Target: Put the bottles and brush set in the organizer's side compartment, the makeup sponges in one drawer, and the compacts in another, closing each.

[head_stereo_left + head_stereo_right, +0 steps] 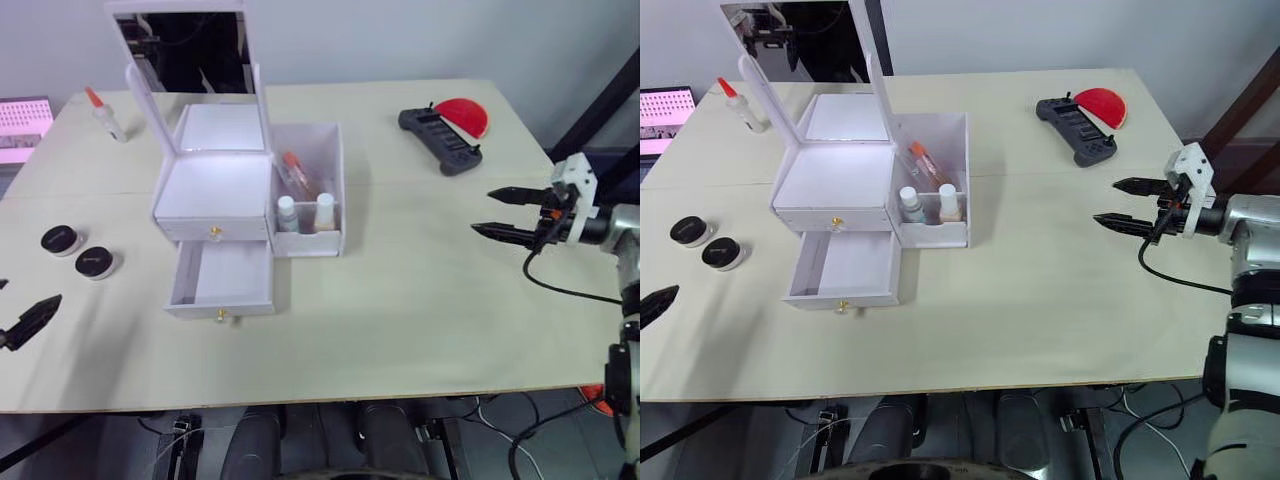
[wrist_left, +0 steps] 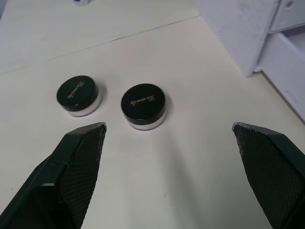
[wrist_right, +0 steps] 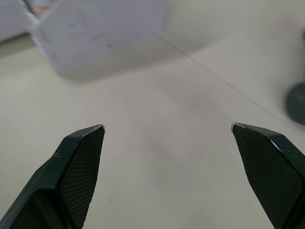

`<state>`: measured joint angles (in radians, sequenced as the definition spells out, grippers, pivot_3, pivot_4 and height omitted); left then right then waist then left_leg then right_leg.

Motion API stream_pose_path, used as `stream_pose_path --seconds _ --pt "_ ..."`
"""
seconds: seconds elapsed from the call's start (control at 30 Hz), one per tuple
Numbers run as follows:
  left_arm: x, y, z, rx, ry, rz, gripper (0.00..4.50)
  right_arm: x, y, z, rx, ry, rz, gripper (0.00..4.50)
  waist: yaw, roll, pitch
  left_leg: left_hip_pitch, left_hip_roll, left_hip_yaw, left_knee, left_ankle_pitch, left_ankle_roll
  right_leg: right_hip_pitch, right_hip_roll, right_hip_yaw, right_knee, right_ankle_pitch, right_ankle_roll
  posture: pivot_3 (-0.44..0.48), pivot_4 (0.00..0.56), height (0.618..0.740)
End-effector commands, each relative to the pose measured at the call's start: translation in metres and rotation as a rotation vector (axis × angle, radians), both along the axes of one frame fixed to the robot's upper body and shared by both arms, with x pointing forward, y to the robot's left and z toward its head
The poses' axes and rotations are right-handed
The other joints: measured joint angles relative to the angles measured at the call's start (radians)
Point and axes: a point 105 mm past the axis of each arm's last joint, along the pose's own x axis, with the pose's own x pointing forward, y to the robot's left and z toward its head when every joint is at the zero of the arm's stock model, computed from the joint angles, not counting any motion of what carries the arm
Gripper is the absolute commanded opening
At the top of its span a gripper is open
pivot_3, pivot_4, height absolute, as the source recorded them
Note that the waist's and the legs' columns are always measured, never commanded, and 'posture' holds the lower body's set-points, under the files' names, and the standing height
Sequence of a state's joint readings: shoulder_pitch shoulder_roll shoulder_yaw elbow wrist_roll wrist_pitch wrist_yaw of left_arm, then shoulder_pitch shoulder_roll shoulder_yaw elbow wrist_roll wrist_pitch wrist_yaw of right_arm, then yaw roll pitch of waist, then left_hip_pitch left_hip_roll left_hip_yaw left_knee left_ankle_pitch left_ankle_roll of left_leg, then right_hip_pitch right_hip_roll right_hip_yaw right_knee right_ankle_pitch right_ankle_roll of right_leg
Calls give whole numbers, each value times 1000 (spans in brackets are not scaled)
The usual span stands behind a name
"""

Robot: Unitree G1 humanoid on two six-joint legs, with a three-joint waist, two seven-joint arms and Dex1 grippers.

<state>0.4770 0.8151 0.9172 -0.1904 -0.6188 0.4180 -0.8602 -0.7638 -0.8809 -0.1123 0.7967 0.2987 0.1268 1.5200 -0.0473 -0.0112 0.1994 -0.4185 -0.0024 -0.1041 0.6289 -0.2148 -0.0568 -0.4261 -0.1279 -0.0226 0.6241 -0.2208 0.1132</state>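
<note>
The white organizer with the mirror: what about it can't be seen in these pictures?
- Upper drawer: shut, so its contents are hidden in both eye views.
- Side compartment: its front wall hides the lower parts of the two white bottles; the items behind them are too small to identify.
- Mirror: cut off by the top edge of the eye views.

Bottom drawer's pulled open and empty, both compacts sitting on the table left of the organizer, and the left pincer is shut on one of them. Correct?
Not quite. The left pincer is open and holds nothing: the left wrist view shows its fingers spread wide, short of the two compacts, which sit free on the table. The rest holds: the bottom drawer is open and empty, left of it the compacts.
</note>
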Motion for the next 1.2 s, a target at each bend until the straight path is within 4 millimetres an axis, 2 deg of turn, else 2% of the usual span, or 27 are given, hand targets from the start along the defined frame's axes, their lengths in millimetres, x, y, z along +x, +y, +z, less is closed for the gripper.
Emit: stream_pose_path --seconds 0.03,0.1,0.2,0.33,0.43,0.6,0.7,0.8,0.87,0.97,1.2 --pt "-17 -10 12 27 -47 -5 4467 -10 41 30 30 -5 202 4500 -2 0 0 0 0 0 0 0 0 0 0 0 0 0 0 0 150 740" --pt "-27 -17 10 16 -47 10 4467 -24 69 44 22 25 331 4500 -7 1 0 1 0 3 -1 0 0 -1 0 3 0 0 0 0 150 740" --pt "-34 -17 6 0 -47 54 4467 -42 93 68 28 70 440 4500 3 1 1 3 0 4 -1 0 0 -2 0 6 3 -2 3 0 150 740" --pt "-36 -12 2 -18 -57 120 4467 -56 110 92 9 75 513 4500 16 0 0 3 0 5 2 -1 -2 -1 0 6 3 -3 4 0 150 740" --pt "-33 -9 7 -30 -103 153 4467 -58 111 109 -8 35 489 4500 15 0 0 3 0 5 2 -3 -4 -2 0 6 -8 -2 3 0 150 740" --pt "-29 -3 10 -58 -148 208 4467 -63 110 113 -47 31 464 4500 10 -4 -2 -3 -1 18 2 -2 -3 -2 -5 11 -12 -1 1 0 150 740" --pt "-21 -2 10 -60 -175 224 4467 -58 106 105 -44 13 422 4500 11 -5 -3 -2 -2 20 2 -2 -4 -3 -4 14 -11 4 4 0 150 740" --pt "-19 0 12 -70 -189 229 4467 -53 100 97 17 -39 391 4500 12 -6 -3 -2 -1 20 0 -2 -3 -4 -3 14 -10 4 8 0 150 740" --pt "-21 4 12 -79 -196 245 4467 -50 98 98 81 -86 379 4500 8 -6 -3 -1 0 20 0 -2 -3 -4 -2 14 -9 4 8 0 150 740" --pt "-29 12 7 -80 -185 282 4467 -47 95 104 177 -127 361 4500 3 -5 -3 0 0 21 2 -2 -3 -4 -2 16 -7 5 8 0 150 740" --pt "-26 11 -6 -117 -146 309 4467 -47 103 100 182 -120 386 4500 5 -6 -3 5 1 21 2 -3 -3 0 -1 16 -8 3 10 0 150 740"
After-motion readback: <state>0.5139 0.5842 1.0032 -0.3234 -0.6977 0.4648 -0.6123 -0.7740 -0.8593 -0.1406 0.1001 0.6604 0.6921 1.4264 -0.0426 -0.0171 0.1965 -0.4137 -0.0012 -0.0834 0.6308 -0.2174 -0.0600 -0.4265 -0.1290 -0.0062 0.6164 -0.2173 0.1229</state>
